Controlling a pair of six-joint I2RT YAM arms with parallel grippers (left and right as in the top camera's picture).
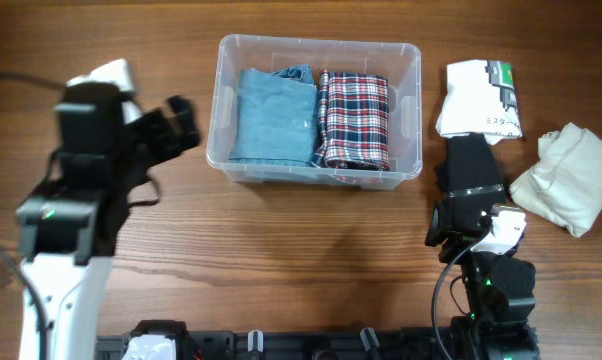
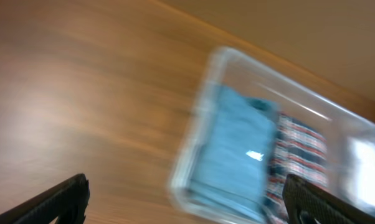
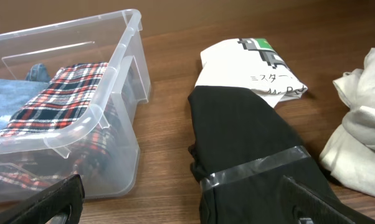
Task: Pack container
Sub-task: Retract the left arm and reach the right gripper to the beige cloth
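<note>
The clear plastic container (image 1: pixel 413 92) stands at the table's back middle. It holds a folded blue denim garment (image 1: pixel 271 115) and a folded red plaid garment (image 1: pixel 354 118). My left gripper (image 1: pixel 176 122) is open and empty, left of the container; its blurred wrist view shows the container (image 2: pixel 206 87). My right gripper (image 1: pixel 461 225) is open over the near end of a black folded garment (image 1: pixel 469 165) bound with clear tape, right of the container (image 3: pixel 122 81). The black garment (image 3: pixel 250 137) is in the middle of the right wrist view.
A white folded garment with a printed label (image 1: pixel 479 98) lies behind the black one. A cream cloth bundle (image 1: pixel 569 178) lies at the far right. The arm bases stand at the table's front edge.
</note>
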